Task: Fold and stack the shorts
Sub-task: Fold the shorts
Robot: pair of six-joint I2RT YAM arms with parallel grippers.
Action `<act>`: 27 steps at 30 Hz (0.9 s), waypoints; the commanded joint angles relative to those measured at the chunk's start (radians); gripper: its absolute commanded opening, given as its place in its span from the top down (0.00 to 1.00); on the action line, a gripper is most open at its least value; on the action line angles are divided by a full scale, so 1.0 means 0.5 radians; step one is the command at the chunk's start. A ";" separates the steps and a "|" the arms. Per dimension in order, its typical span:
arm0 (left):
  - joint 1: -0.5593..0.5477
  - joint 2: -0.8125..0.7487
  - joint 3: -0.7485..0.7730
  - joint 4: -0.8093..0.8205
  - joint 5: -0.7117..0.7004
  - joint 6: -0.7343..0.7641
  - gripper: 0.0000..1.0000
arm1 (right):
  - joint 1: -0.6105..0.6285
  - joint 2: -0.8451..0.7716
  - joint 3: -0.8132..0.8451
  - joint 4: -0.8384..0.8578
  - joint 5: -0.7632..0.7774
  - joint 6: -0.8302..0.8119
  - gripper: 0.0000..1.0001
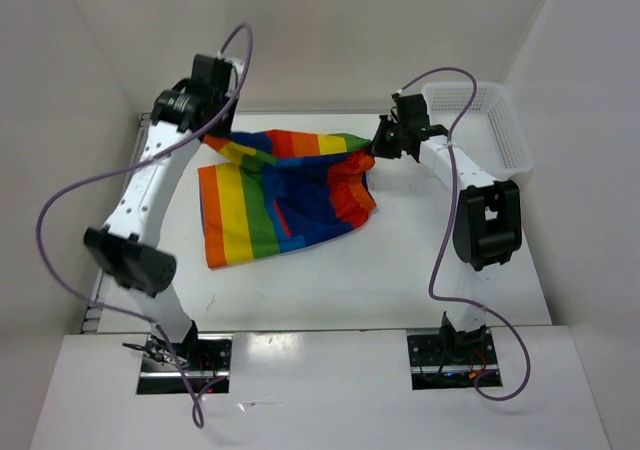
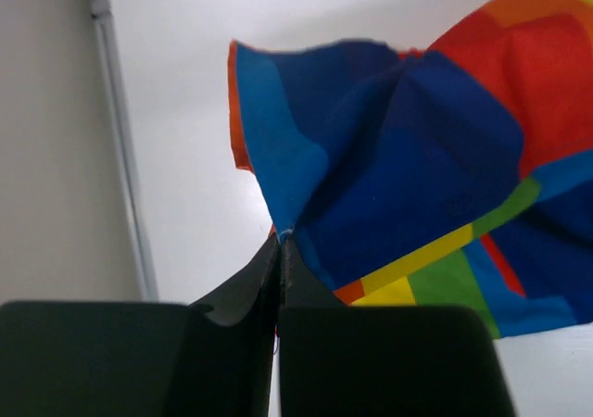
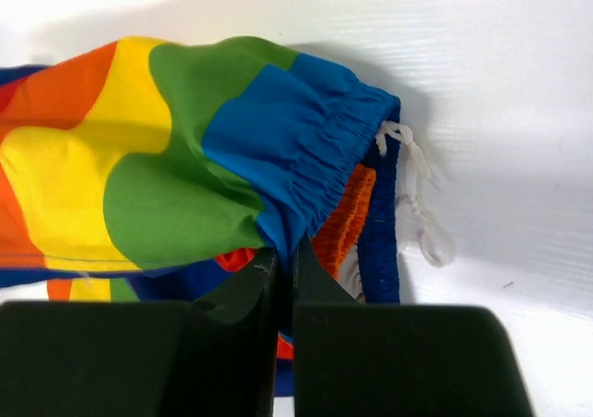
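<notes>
The rainbow-striped shorts (image 1: pixel 270 195) lie on the white table, their far edge lifted between my two grippers. My left gripper (image 1: pixel 212 135) is shut on the far-left corner; in the left wrist view the blue cloth (image 2: pixel 389 148) runs up from the closed fingertips (image 2: pixel 281 243). My right gripper (image 1: pixel 378 150) is shut on the far-right waistband end. In the right wrist view the blue elastic waistband (image 3: pixel 306 148) is pinched at the closed tips (image 3: pixel 285 250), and the white drawstring (image 3: pixel 412 204) hangs loose beside it.
A white plastic mesh basket (image 1: pixel 480 120) stands at the back right, close behind the right arm. White walls enclose the table on the left, back and right. Purple cables loop from both arms.
</notes>
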 commanded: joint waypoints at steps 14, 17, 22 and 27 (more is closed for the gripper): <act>0.570 -1.209 -1.649 1.124 1.073 0.002 1.00 | 0.027 -0.291 -0.168 0.043 0.104 -0.049 1.00; 0.589 -1.347 -1.735 1.125 1.141 0.002 1.00 | 0.027 -0.370 -0.293 0.025 0.104 -0.049 1.00; 0.589 -1.724 -2.160 1.106 1.248 0.002 1.00 | 0.046 -0.588 -0.557 0.043 0.085 -0.049 1.00; 0.589 -2.141 -2.581 0.996 1.266 0.002 0.89 | 0.046 -0.858 -0.937 0.062 0.104 -0.006 0.51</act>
